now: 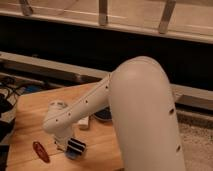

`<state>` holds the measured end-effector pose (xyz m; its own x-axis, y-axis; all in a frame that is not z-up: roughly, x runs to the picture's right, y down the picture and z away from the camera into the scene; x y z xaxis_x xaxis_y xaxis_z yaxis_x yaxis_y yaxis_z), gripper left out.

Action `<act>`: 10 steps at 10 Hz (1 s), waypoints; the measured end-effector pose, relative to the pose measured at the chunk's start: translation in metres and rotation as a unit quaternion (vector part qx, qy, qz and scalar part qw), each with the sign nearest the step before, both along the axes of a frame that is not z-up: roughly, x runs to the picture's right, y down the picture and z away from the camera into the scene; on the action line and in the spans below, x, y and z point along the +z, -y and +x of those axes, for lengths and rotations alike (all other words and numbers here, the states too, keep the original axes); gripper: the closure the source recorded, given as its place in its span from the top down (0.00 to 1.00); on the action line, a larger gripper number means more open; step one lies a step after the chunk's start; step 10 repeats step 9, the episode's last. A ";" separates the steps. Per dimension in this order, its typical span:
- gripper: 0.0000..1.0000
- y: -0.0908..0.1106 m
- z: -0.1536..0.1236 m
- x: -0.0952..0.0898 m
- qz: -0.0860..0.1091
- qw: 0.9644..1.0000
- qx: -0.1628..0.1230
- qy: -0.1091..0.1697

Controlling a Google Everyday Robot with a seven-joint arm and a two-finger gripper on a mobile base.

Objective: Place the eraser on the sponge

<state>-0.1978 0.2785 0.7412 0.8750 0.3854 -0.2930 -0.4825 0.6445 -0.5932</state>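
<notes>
At the near edge of the wooden bench (30,125) a flat red object (41,151) is seen. Just to its right the gripper (75,146) is held low over a small blue object (71,156); whether it is open or closed cannot be told. A small white block (84,123), perhaps the eraser, is seen just behind the gripper. A dark round dish (102,115) is half hidden by the arm (145,120), its contents unseen. Beyond, a dark wall (75,50) is topped by railing posts (103,12).

wood table (30,120) | red obj (41,151) nr front edge | white block (84,123) mid | hand (75,147) low over table
</notes>
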 end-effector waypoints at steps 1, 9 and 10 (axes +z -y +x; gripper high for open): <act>0.63 0.000 0.001 0.000 0.000 1.000 0.000 -0.001; 0.72 -0.005 0.002 -0.003 0.001 1.000 -0.004 0.002; 0.72 -0.005 0.002 -0.003 0.001 1.000 -0.004 0.002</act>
